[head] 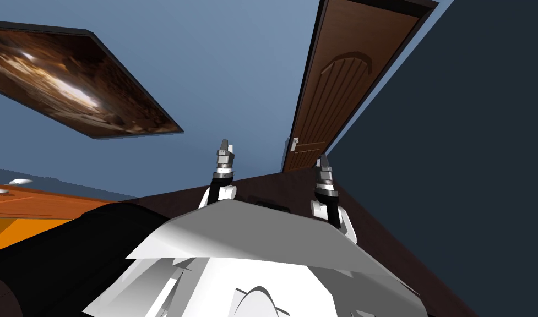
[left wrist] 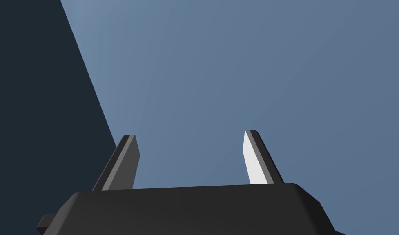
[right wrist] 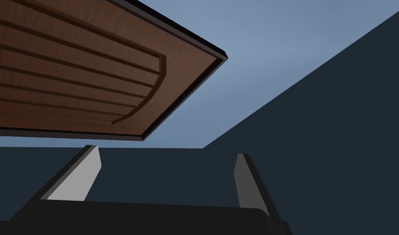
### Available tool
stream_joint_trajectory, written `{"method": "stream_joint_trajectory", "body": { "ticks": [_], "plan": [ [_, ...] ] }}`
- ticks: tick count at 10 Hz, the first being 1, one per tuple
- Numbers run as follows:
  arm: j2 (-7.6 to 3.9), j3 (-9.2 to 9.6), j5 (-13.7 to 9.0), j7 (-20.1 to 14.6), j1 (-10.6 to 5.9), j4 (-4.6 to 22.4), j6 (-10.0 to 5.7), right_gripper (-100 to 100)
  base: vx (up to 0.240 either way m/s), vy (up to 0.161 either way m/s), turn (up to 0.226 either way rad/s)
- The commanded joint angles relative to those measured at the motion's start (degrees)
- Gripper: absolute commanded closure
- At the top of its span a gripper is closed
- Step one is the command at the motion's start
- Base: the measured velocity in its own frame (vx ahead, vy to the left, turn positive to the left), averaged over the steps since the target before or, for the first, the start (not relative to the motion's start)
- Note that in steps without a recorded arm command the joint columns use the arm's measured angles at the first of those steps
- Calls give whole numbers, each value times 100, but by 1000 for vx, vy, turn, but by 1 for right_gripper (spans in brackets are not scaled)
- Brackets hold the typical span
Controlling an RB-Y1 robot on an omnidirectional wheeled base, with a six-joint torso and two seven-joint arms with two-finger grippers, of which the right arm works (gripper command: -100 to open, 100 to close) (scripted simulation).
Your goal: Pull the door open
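Note:
A brown panelled door (head: 342,82) in a dark frame stands in the blue wall ahead, to the right, and its upper part shows in the right wrist view (right wrist: 84,77). A small light handle (head: 294,144) sits on the door's left edge, low down. My right gripper (head: 323,161) is raised just right of the handle and short of the door; its fingers (right wrist: 82,175) stand open with nothing between them. My left gripper (head: 225,145) is raised further left, before the bare blue wall, also open (left wrist: 190,157) and empty.
A dark wall (head: 471,165) closes in on the right, meeting the blue wall just past the door. A framed brown picture (head: 69,88) hangs on the blue wall to the left. An orange-brown counter (head: 25,206) lies at the far left. The floor (head: 262,190) is dark brown.

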Motion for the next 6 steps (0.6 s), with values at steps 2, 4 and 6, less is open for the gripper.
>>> {"method": "stream_joint_trajectory", "body": {
  "ticks": [2,4,6],
  "plan": [
    [-88,12,208,290,-153,352,2,-100,145,-56,21],
    [-135,20,326,449,-243,553,3,-100,107,-25,12],
    [-182,28,449,615,-337,763,5,-100,97,-35,15]
  ]
}}
